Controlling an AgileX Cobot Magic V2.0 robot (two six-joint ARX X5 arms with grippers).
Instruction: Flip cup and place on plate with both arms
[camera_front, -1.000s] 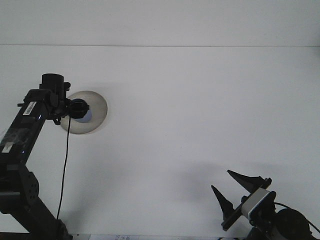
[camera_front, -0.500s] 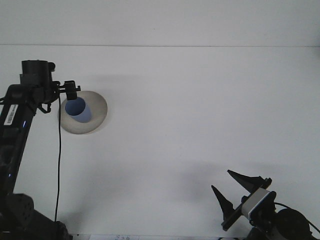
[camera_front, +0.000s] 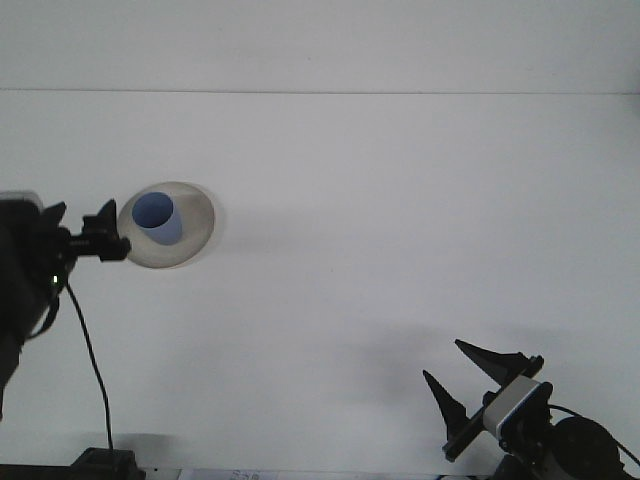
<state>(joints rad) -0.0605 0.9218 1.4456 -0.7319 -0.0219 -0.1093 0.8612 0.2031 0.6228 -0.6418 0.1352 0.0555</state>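
From the front, the blue cup (camera_front: 157, 217) stood mouth-up on the plate (camera_front: 192, 240), at the left of the white worktop (camera_front: 400, 220). Nothing could be seen inside the cup. The left hand (camera_front: 100, 240) sat just beside the plate's left edge, clear of the cup; whether its fingers were apart could not be told. The right hand (camera_front: 462, 378) hung low near the bottom right, well apart, fingers spread and empty

light: bright, even, diffuse | table (camera_front: 380, 200): washed-out white, little texture | shadows: soft grey patches near the front edge, faint one at the plate (camera_front: 190, 245) rim | blur: left arm (camera_front: 25, 275) smeared at the left edge | focus: otherwise fairly sharp
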